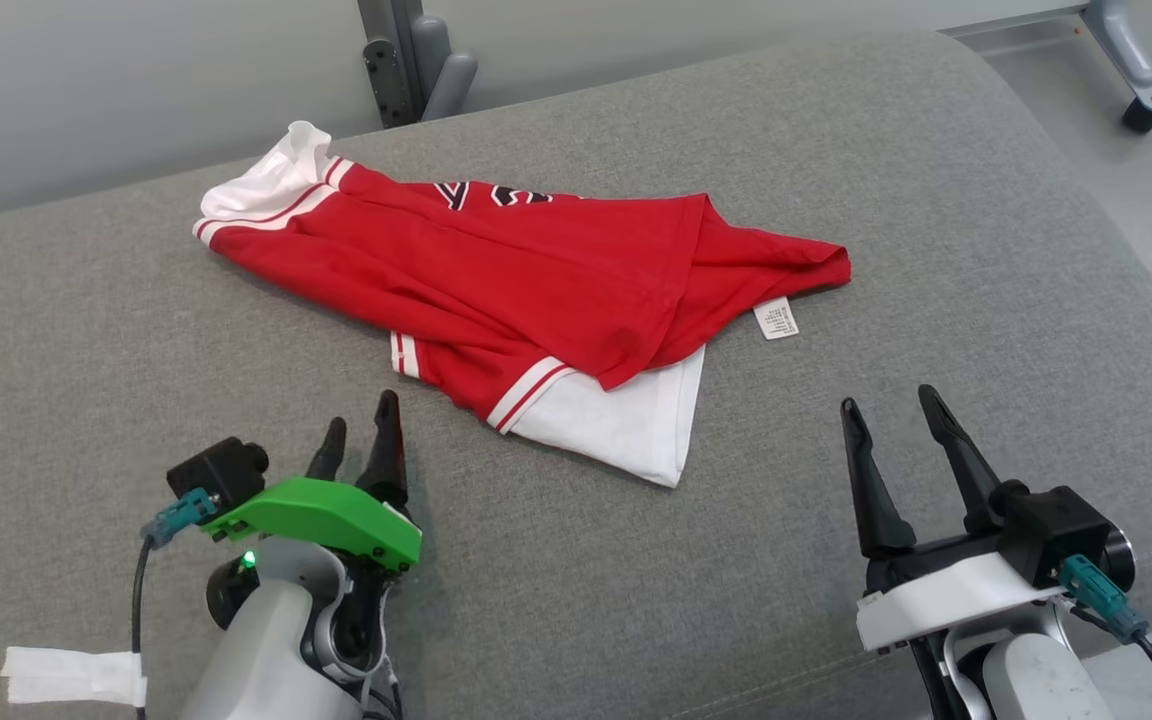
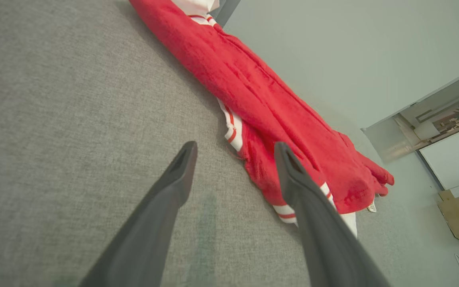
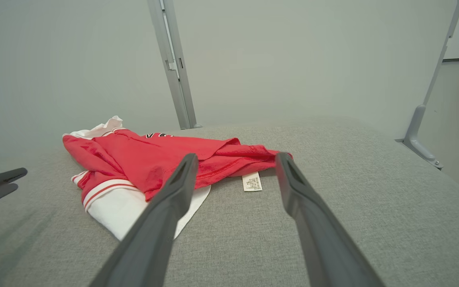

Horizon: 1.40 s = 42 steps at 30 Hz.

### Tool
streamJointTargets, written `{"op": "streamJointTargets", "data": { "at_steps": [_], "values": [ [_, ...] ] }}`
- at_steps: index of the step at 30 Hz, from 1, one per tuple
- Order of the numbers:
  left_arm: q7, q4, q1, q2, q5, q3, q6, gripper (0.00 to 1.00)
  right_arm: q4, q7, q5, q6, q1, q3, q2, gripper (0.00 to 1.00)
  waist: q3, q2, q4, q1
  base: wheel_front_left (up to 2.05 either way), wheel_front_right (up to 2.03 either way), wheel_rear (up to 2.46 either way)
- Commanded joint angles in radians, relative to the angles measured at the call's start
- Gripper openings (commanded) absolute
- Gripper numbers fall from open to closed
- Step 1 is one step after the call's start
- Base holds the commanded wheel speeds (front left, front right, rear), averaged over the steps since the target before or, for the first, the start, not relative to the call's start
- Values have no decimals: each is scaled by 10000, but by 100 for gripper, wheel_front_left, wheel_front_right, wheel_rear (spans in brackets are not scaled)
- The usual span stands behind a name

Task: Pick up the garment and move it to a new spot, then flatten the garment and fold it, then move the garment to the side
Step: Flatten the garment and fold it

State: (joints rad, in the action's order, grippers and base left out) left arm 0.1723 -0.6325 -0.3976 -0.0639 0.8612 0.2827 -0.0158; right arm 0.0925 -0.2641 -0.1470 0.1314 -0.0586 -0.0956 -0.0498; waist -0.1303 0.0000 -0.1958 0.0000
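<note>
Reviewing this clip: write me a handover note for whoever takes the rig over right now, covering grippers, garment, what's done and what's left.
Left gripper: open, holding nothing, close to the near edge of the garment.
Right gripper: open, holding nothing, apart from the garment on its near right.
The garment: red and white shirt, rumpled and partly doubled over itself on the grey cushion, with the care label showing at its right.
Done: cannot tell whether it has been moved to its new spot.
Left: flatten it, fold it, move it to the side.
</note>
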Motion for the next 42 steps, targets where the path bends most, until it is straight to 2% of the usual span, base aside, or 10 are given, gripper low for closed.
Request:
{"op": "streamJointTargets", "data": {
  "at_steps": [1,6,12,19,20,21,28,34,38,42],
  "values": [
    [-156,-21,59,48,257,115,28,100,-23,0,88,-14,-127,-26,-16,100,-124,0,-32,0,0,0,0],
    [-1054,-211,-124,125,1504,926,56,100,-27,0,126,-14,-185,-7,-14,100,-267,0,-249,0,0,0,0],
    [-1157,-533,-584,110,3120,1891,342,100,-68,0,67,-14,-315,-121,-14,100,-474,0,-637,0,0,0,0],
    [-798,-1362,-1350,116,4304,2573,160,100,-105,0,98,-14,-534,-98,-13,100,-776,0,-994,0,0,0,0],
    [-715,-1492,-1436,114,4330,2668,87,82,-110,0,110,-14,-548,-78,-13,100,-798,0,-1006,0,0,0,0],
    [-658,-1601,-1522,117,4427,2767,-34,0,-114,0,120,-14,-545,-55,-13,100,-815,0,-1012,0,0,0,0],
    [164,-1909,-1864,66,4068,3178,-719,0,-117,0,104,-14,-376,126,-10,100,-693,0,-762,0,0,0,0],
    [325,-736,-1978,-209,4046,3223,-1080,0,-6,0,10,-14,-131,125,-14,100,-293,0,-148,0,0,0,0],
    [-494,267,-2600,-292,4339,3231,-1083,0,54,0,-78,-14,-184,-47,-19,100,-30,0,-23,0,0,0,0],
    [-1533,971,-3807,-358,4490,3207,-604,0,60,0,-196,-14,-367,-208,-19,100,101,0,-255,0,0,0,0]
  ]
}}
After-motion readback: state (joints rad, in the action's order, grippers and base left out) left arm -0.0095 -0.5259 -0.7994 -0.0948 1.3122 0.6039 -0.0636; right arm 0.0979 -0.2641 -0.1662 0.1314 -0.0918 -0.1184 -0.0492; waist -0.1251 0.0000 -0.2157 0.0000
